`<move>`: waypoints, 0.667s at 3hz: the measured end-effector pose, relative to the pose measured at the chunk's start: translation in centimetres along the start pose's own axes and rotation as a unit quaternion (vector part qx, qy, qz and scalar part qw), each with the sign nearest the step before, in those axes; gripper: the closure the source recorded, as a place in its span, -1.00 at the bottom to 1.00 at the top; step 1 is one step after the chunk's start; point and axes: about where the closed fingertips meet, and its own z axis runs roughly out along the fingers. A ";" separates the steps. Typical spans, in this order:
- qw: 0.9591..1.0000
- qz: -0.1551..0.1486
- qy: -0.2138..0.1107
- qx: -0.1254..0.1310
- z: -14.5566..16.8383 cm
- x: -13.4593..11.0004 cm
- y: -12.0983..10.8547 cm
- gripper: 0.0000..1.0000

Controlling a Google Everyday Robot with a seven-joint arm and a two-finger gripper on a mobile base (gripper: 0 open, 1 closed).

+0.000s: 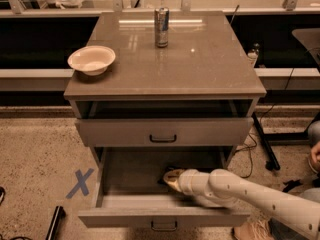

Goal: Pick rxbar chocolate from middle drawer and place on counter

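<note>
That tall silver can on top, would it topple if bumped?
Probably: the can stands tall on a narrow base, so a high knock may tip it, and on its side it would roll. The glossy counter may let it slide. The claw is down in the bottom drawer.

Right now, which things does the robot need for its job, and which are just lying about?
For the job:
claw, down in the open bottom drawer
counter, where the bar should go
bar: at the claw's tip, partly hidden

Just lying about:
can, on the counter
bowl, on the counter
upper drawer
blue X, on the floor
</note>
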 end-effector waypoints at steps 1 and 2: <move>0.999 -0.013 -0.038 -0.024 -1.6 -1.9 0.4 1.00; 0.997 -0.022 -0.059 -0.040 -2.6 -3.0 0.6 1.00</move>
